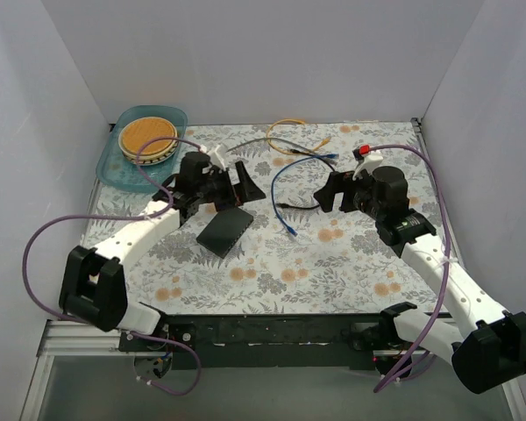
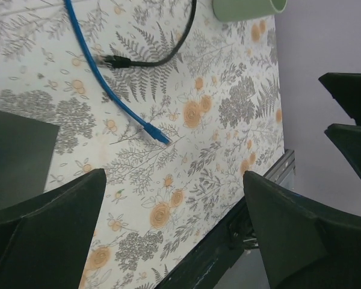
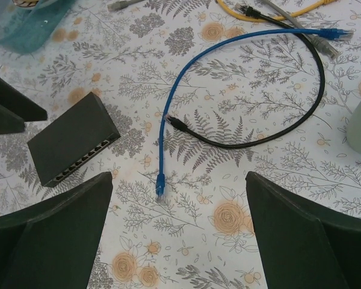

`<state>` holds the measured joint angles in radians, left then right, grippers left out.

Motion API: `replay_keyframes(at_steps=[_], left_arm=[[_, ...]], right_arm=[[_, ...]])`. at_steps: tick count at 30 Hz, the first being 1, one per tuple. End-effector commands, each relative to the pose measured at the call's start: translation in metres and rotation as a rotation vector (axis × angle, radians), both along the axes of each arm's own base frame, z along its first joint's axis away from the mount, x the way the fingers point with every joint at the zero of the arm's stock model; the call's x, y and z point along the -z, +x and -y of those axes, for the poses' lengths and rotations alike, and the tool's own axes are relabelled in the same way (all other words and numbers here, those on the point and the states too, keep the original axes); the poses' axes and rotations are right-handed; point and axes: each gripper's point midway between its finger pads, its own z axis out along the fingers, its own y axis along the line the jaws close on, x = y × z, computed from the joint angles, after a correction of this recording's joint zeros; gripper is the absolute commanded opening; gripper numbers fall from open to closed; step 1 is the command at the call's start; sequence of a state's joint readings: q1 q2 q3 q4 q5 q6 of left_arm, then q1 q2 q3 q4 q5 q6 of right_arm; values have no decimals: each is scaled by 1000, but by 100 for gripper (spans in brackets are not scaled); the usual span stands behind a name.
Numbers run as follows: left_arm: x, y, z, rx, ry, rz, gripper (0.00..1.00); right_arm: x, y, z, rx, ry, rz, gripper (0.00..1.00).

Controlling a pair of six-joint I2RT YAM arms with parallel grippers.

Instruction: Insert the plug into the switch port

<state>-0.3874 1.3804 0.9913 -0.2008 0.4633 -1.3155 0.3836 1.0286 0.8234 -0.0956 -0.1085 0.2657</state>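
1. Top view: the switch (image 1: 225,231) lies flat on the floral bench (image 1: 333,254). It is just beside the left tool (image 1: 245,182), at its 6 o'clock, and nothing touches it. The left tool's fingers stand apart and hold nothing. The right tool (image 1: 324,195) is also spread and empty, and the switch sits well apart from it, at its 8 o'clock. A blue cable (image 1: 274,189) curves down between the two tools. Its plug (image 1: 291,233) rests on the bench at 3 o'clock of the switch.
2. Left wrist view: the left tool (image 2: 174,241) is spread wide with only bare bench between its fingers. One corner of the switch (image 2: 15,156) shows at 9 o'clock, by the left finger. The plug (image 2: 162,139) lies at 12 o'clock of the gap.
3. Right wrist view: the right tool (image 3: 180,241) is spread wide and empty. The switch (image 3: 72,141) lies at its 10 o'clock, with its row of sockets facing 5 o'clock. The plug (image 3: 160,189) lies at 12 o'clock, near the switch but not touching it. A black cable (image 3: 259,138) ends just beside the blue one.
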Motion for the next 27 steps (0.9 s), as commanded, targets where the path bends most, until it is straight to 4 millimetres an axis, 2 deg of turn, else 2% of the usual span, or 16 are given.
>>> replay_keyframes(at_steps=[1,2,4,5,6,9,11,12,13,15,16,19,20,23,25,27], left_arm=[[20,3,39,-13,52,-77,98],[40,-3,51,2,87,-127,98],[55,3,60,-53,121,-183,98],[82,-6,66,-59,173,-269,98],[82,1,71,-82,182,-286,98],[119,-4,79,-93,288,-371,98],[120,-2,91,-75,316,-362,98],[130,-2,94,-71,339,-377,98],[126,2,100,-71,342,-356,98],[137,1,101,-70,376,-383,97],[134,4,105,-71,376,-380,95],[146,1,107,-56,401,-407,82],[146,2,109,-49,401,-406,72],[155,1,112,-32,427,-426,56],[162,-6,111,-16,481,-438,52],[166,-2,110,-25,535,-415,50]], right_arm=[[-27,1,2,4,-21,58,99],[-26,0,1,1,-22,52,99],[-20,-1,1,-5,-28,39,98],[-20,-2,1,-7,-25,38,98],[-20,-2,0,-15,-25,37,98],[-17,-5,-3,-37,-36,28,98],[-14,-6,-3,-45,-46,21,98],[-12,-6,-3,-49,-52,19,98],[-11,-7,-2,-50,-56,18,98],[-9,-9,-2,-53,-58,19,98],[-9,-9,-2,-57,-59,21,98],[-6,-11,-1,-63,-62,25,98],[-3,-13,-1,-65,-64,21,98],[-4,-14,0,-69,-71,31,98],[-5,-13,1,-66,-74,38,98],[-7,-13,1,-68,-76,48,98]])
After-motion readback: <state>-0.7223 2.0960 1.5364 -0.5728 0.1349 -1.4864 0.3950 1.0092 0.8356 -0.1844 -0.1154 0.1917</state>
